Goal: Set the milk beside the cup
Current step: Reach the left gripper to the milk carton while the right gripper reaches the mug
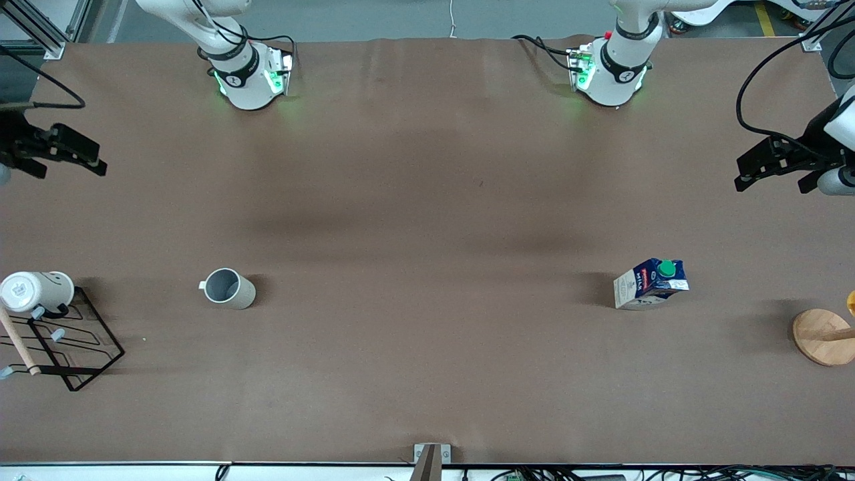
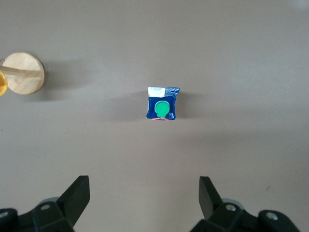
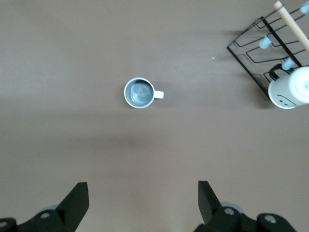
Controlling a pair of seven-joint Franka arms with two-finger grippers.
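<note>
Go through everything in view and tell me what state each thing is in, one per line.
Milk: upright on the table, green cap on, not held.
Cup: upright, open side up, looks empty, not held.
White cup: hung on the black wire rack, bottom facing the camera.
Round wooden stand: standing at the left arm's end.
Left gripper: jaws open, high over the milk.
Right gripper: jaws open, high over the cup.
</note>
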